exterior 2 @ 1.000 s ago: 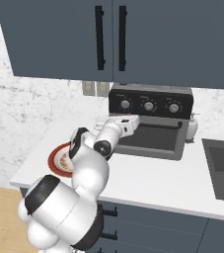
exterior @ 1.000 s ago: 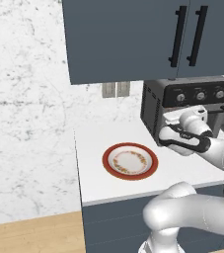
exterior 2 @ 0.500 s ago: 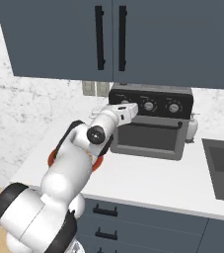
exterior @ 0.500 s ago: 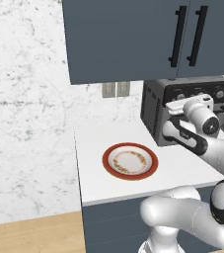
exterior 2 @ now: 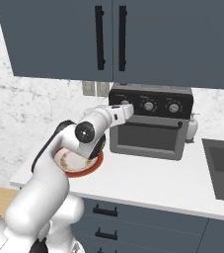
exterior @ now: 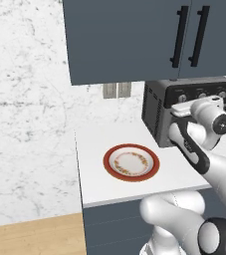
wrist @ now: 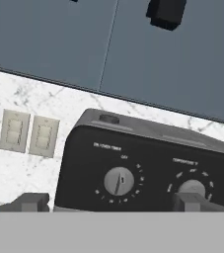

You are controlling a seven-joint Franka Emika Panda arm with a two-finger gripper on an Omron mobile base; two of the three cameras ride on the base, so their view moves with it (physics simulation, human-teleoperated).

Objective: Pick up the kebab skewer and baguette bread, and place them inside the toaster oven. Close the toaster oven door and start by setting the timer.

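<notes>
Dark finger tips on the claw [wrist: 111, 201] spread wide, nothing pinched between them, aimed straight at the leftmost knob [wrist: 119, 181] on the black control strip. Held up near the top front of the toaster oven [exterior 2: 150, 121], hand level with the knob row, not touching as far as can be told. Compared with a second back: was lower then, down in front of the glass, now lifted up to the strip with the wrist turned more toward the oven. Jaws just as wide as before. Oven itself looks boxy and dark grey, sitting at the back of the white counter [exterior: 97, 144] under the blue-grey cabinets [exterior: 134, 40], three round knobs across the top. Toaster oven door [exterior 2: 147, 136] shut, upright, bar handle along its upper edge, glass dark so can't tell what's inside. Further out, red-rimmed plate [exterior: 131, 163] lying bare on the counter just left of the oven, same spot as earlier. Two pale wall outlets [wrist: 28, 133] beside the oven's left corner.
</notes>
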